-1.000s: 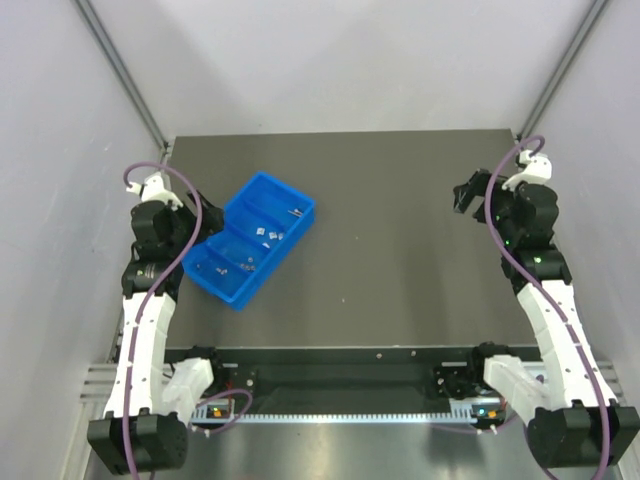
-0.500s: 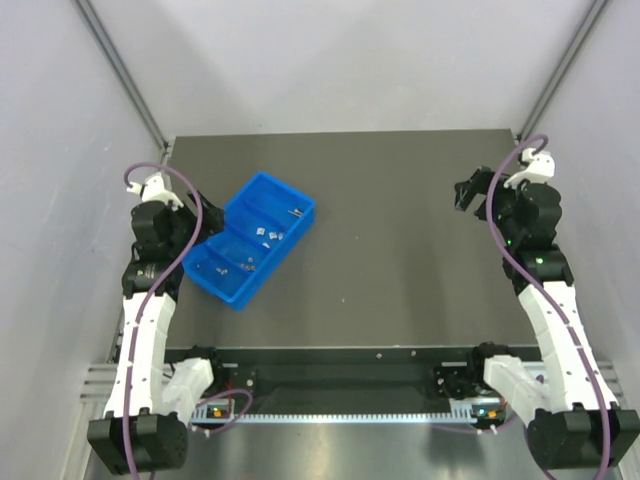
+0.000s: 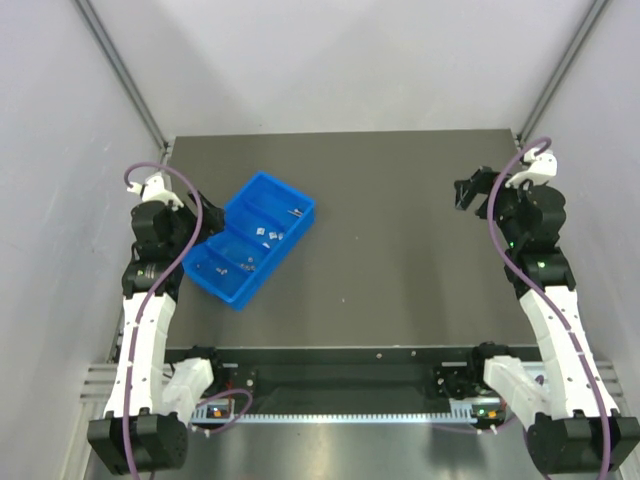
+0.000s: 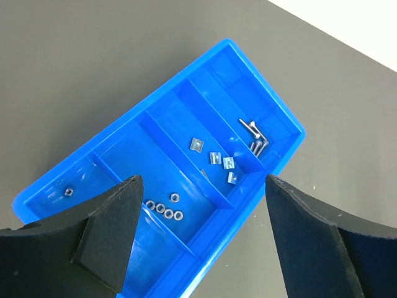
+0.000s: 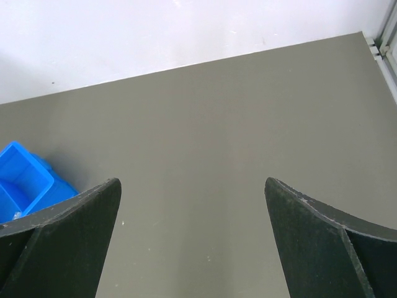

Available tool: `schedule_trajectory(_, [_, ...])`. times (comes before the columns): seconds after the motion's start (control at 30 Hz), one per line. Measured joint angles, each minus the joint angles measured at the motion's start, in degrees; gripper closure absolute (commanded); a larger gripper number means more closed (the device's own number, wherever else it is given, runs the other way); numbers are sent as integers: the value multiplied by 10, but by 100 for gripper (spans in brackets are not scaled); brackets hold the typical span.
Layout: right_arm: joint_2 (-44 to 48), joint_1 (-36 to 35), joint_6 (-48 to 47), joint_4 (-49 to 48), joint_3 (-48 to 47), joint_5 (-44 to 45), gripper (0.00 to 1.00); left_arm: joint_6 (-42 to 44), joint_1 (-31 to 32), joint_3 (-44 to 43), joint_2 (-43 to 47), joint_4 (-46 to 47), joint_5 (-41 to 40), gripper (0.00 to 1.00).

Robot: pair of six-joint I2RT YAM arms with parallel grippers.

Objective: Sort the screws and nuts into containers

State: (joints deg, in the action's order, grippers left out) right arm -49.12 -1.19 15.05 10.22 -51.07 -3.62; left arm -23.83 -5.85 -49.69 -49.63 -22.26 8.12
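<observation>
The blue tray (image 3: 232, 290) lies slanted at the table's left; it fills the left wrist view (image 4: 260, 74) and its corner shows in the right wrist view (image 5: 25, 171). A few screws (image 4: 254, 133) lie in its far compartment. Square nuts (image 4: 214, 158) lie in the adjoining compartment, ring nuts (image 4: 164, 211) in the one after, and several nuts (image 4: 69, 192) in the near end compartment. My left gripper (image 4: 201, 186) is open and empty, above the tray's left long side; it shows in the top view (image 3: 205, 215). My right gripper (image 5: 192, 186) is open and empty, above bare table at the far right (image 3: 468, 190).
The dark grey table (image 3: 400, 260) ends at white walls behind and at both sides. A metal frame post (image 5: 388, 34) stands at its far right corner.
The right arm has risen slightly. The left arm and tray have not moved.
</observation>
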Motion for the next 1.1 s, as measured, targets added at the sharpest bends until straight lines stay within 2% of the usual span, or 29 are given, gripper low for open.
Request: schedule_trajectory(1.1, [4,0,-5,-13,17,-10,0,0,0,3,5,1,1,16])
